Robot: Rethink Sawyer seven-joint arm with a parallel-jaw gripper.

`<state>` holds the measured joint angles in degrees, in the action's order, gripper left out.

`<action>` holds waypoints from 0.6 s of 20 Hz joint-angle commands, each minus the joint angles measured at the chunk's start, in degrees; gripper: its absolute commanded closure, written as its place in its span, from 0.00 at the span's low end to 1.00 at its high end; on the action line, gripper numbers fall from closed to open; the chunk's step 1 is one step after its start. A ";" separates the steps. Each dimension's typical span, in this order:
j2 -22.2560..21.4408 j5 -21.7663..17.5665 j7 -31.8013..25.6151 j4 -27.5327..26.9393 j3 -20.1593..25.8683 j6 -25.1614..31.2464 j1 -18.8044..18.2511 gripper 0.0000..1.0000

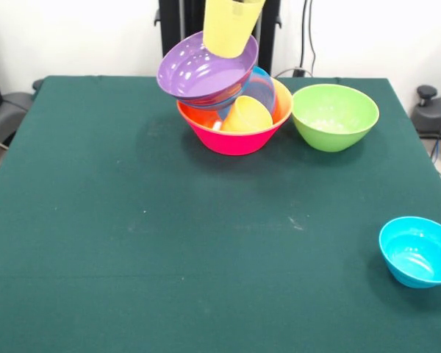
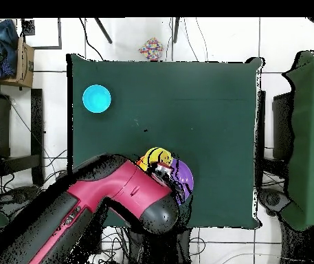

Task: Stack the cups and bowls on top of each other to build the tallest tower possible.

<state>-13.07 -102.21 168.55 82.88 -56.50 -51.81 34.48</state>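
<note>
Sitting nearest on the green surface (image 1: 132, 243) is a small blue bowl (image 1: 419, 251). Farther back a green bowl (image 1: 334, 116) stands just beside the tower (image 1: 231, 103), whose pink bowl (image 1: 231, 138) is lowest and whose purple bowl (image 1: 206, 72) tilts. A yellow cup (image 1: 231, 26) hangs above it, held in the gripper.

The dark green table (image 1: 132, 243) carries the pink bowl (image 1: 231, 138) at its far middle, the green bowl (image 1: 334, 116) just beside it, and a small blue bowl (image 1: 418, 251) well apart at the near edge.
</note>
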 commanded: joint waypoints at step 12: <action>2.81 2.74 -7.49 -0.61 14.37 8.92 -1.11 0.00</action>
<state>-12.62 -101.73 168.55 82.87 -53.94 -47.16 34.42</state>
